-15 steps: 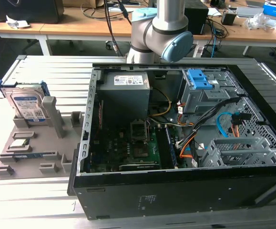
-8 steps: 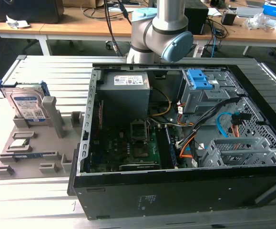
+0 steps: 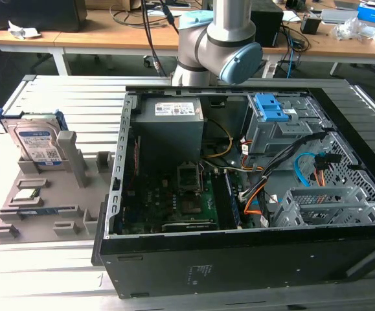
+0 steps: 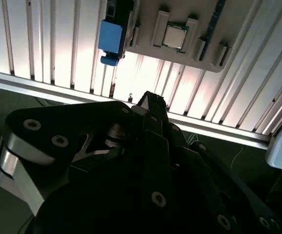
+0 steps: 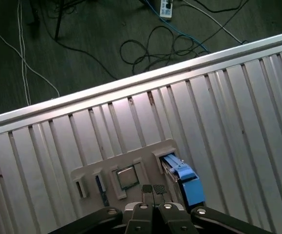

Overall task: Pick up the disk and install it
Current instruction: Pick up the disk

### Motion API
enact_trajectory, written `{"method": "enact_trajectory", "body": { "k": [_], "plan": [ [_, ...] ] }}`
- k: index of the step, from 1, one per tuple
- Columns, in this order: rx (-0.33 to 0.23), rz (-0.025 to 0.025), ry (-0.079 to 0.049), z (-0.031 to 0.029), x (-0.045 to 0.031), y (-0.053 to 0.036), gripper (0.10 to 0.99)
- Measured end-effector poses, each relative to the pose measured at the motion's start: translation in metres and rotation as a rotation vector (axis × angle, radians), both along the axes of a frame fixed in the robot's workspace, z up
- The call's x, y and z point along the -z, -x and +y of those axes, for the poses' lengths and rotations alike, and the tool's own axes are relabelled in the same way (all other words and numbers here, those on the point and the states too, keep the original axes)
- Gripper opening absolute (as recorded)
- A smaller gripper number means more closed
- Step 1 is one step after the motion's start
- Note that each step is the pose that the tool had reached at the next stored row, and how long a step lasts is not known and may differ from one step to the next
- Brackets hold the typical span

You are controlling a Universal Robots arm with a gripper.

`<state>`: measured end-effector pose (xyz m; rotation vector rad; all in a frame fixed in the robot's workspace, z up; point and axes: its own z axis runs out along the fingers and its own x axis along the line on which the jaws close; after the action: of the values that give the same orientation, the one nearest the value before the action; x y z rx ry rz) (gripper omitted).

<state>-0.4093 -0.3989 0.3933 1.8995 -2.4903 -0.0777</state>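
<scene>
The disk (image 3: 37, 144), a silver drive with a white-and-blue label in a blue frame, stands upright in a slot of the grey holder tray (image 3: 19, 223) at the exterior view's left. In both wrist views it appears edge-on from high above as a blue block (image 5: 183, 181) (image 4: 111, 37). My gripper (image 5: 153, 189) hangs well above the tray, its two fingertips pressed together with nothing between them. In the second wrist view the black gripper body fills the foreground, its tip (image 4: 149, 100) over the ribbed table.
An open computer case (image 3: 252, 259) lies at centre and right, with a grey drive bay with blue latches (image 3: 271, 109) and loose cables inside. The tray also holds a square chip (image 5: 127, 177) and a blue stick (image 3: 38, 210). The table edge (image 5: 106, 92) borders a floor with cables.
</scene>
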Motion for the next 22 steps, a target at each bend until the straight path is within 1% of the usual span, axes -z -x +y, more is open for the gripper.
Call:
{"method": "enact_trajectory", "body": {
  "k": [4, 7, 18, 22],
  "plan": [
    [-0.064, 0.0, 0.0, 0.0, 0.0, 0.0, 0.106],
    [-0.092, 0.0, 0.0, 0.0, 0.0, 0.0, 0.106],
    [-0.173, 0.0, 0.0, 0.0, 0.0, 0.0, 0.106],
    [-0.194, -0.0001, 0.0, 0.0, 0.0, 0.0, 0.106]
  ]
}}
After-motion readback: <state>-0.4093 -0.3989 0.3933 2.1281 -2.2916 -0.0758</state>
